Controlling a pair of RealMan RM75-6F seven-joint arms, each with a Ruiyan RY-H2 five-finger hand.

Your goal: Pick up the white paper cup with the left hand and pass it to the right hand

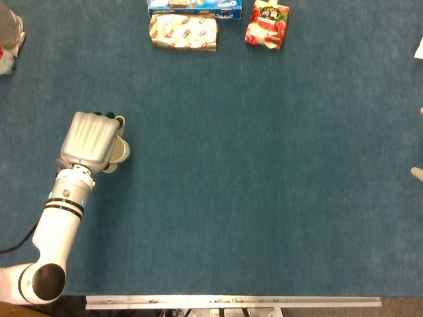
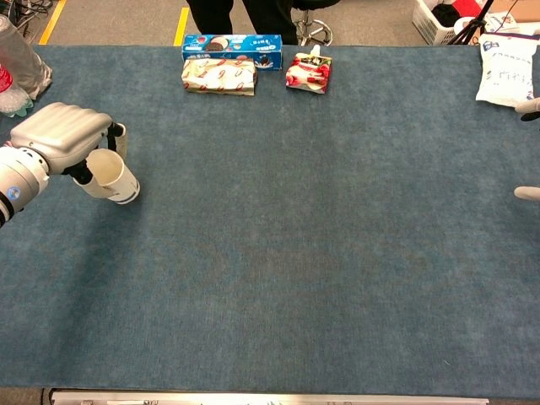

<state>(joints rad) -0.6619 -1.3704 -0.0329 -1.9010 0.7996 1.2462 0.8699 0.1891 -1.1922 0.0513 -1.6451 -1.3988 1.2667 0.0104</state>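
The white paper cup (image 1: 119, 151) (image 2: 114, 175) is tilted, its open mouth showing in the chest view, at the left side of the blue table. My left hand (image 1: 89, 140) (image 2: 59, 133) grips it from the left side, fingers wrapped over the rim and far side; its base sticks out to the right of the hand. Whether the cup touches the cloth I cannot tell. Of my right hand (image 2: 525, 192) (image 1: 418, 173) only pale fingertips poke in at the right edge, set far apart, with nothing between them.
At the back stand a blue cookie box (image 2: 231, 42), a patterned snack pack (image 2: 218, 76) and a red pouch (image 2: 309, 71). A plastic bottle (image 2: 18, 59) lies at the far left, a white bag (image 2: 506, 72) at the back right.
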